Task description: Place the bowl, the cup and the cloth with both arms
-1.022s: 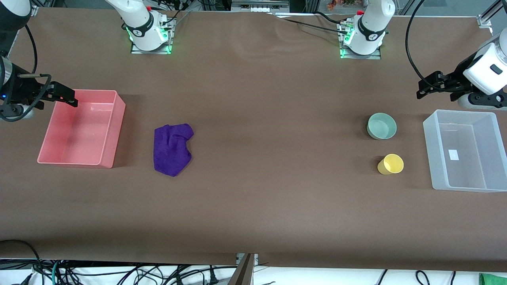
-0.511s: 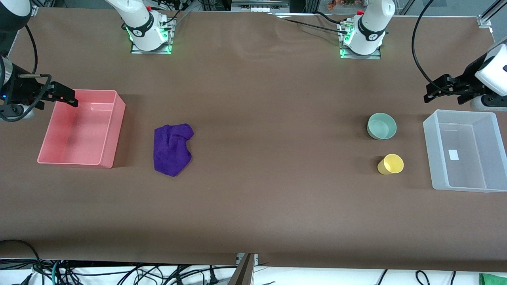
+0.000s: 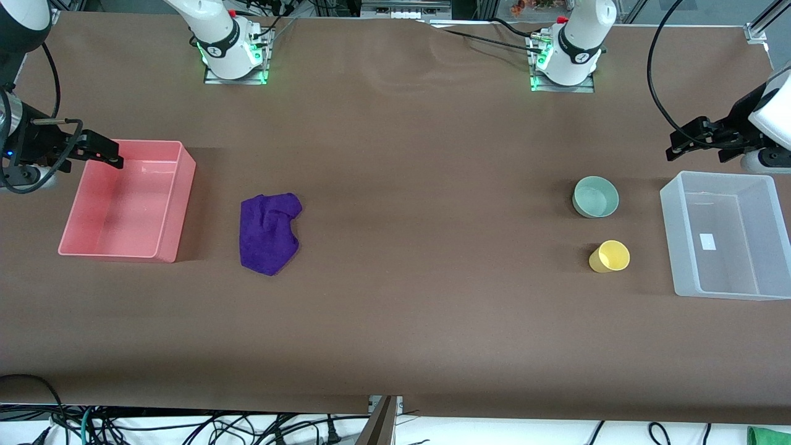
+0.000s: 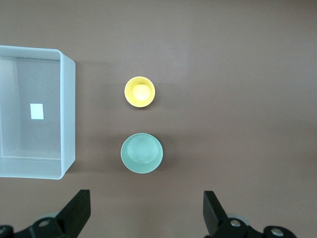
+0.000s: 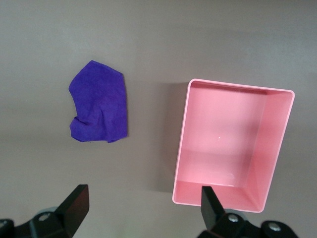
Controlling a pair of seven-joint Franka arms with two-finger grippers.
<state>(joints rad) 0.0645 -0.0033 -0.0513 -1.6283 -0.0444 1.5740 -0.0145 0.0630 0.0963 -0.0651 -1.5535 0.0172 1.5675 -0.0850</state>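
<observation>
The pale green bowl (image 3: 596,196) and the yellow cup (image 3: 609,256) stand upright on the brown table toward the left arm's end, the cup nearer the front camera. Both show in the left wrist view, the bowl (image 4: 142,152) and the cup (image 4: 139,91). The purple cloth (image 3: 269,233) lies crumpled toward the right arm's end and also shows in the right wrist view (image 5: 99,109). My left gripper (image 3: 678,143) is open and empty in the air over bare table, by the bowl (image 4: 146,210). My right gripper (image 3: 102,151) is open and empty over the pink bin's corner (image 5: 143,206).
An empty pink bin (image 3: 126,207) stands beside the cloth at the right arm's end and shows in the right wrist view (image 5: 233,144). An empty clear plastic bin (image 3: 726,235) stands beside the bowl and cup at the left arm's end, also in the left wrist view (image 4: 67,114).
My left gripper has drawn back toward the left arm's end of the table. The right gripper has hardly moved. The bowl, cup and cloth have not moved.
</observation>
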